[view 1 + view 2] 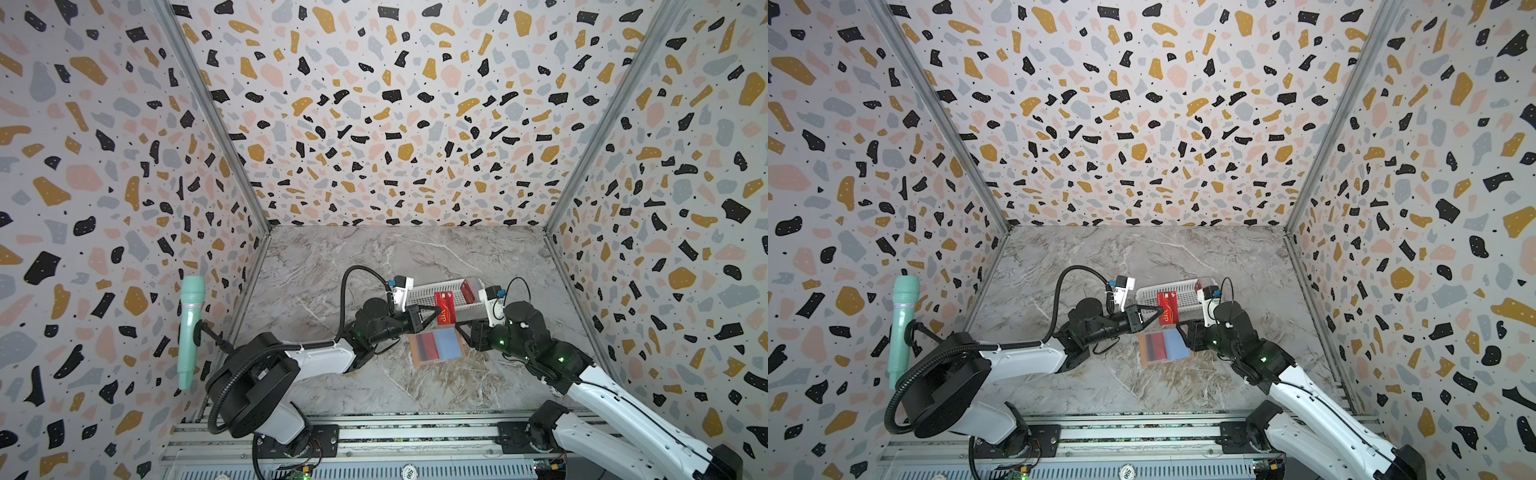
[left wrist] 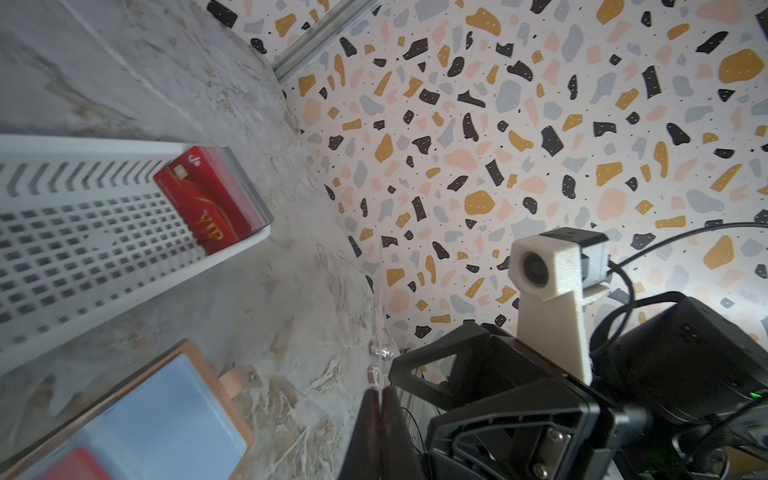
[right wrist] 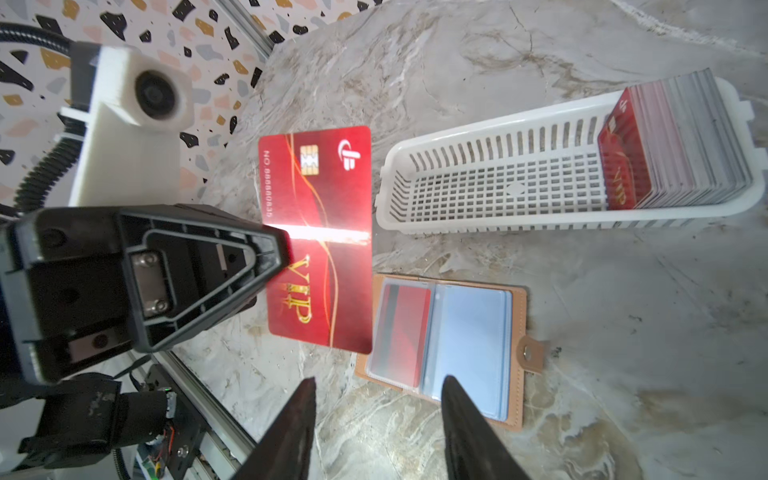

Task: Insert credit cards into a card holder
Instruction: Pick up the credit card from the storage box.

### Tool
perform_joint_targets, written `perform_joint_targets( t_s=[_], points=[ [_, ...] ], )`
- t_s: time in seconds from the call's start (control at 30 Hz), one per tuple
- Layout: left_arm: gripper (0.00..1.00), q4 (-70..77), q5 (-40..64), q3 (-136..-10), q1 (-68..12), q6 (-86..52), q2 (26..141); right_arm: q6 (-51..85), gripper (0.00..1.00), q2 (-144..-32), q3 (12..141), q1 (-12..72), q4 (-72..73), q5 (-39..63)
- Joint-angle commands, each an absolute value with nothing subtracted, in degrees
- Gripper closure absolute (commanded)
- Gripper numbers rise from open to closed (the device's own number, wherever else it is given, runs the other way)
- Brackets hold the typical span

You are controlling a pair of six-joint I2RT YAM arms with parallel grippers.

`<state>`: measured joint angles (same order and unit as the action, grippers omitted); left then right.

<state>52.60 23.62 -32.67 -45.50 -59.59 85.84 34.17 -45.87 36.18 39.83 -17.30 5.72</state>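
Note:
My left gripper (image 1: 439, 310) (image 2: 379, 391) is shut on one edge of a red credit card (image 3: 328, 199) (image 1: 448, 312) with gold VIP lettering. It holds the card in the air between the basket and the card holder. The left wrist view shows this card only edge-on, as a thin line. The tan card holder (image 3: 469, 332) (image 1: 440, 348) (image 1: 1165, 348) lies open on the marble table, pale blue inside, with a red card (image 3: 405, 332) in one clear pocket. My right gripper (image 3: 376, 380) (image 1: 460, 331) is open and empty, hovering high by the holder's far right corner.
A white slotted basket (image 3: 498, 226) (image 1: 426, 294) (image 2: 124, 143) lies behind the holder. A stack of several cards (image 3: 648, 158) (image 2: 208, 199) stands at one end of it. A mint-green microphone (image 1: 189, 328) hangs on the left wall. The two grippers are close together.

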Motion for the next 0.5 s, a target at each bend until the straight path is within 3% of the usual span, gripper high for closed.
perform_joint_targets(
  t_s=[0.0, 0.47],
  points=[
    [1.00, 55.4, 21.6, -29.9, -46.2, -59.7, 83.7, 35.7, 0.51, -47.7, 35.1, 43.6, -20.1, -2.6],
    [1.00, 52.6, 16.1, -25.7, -49.7, -59.7, 80.9, 37.5, 0.53, -51.8, 29.3, 46.8, -17.2, 0.6]
  ],
)
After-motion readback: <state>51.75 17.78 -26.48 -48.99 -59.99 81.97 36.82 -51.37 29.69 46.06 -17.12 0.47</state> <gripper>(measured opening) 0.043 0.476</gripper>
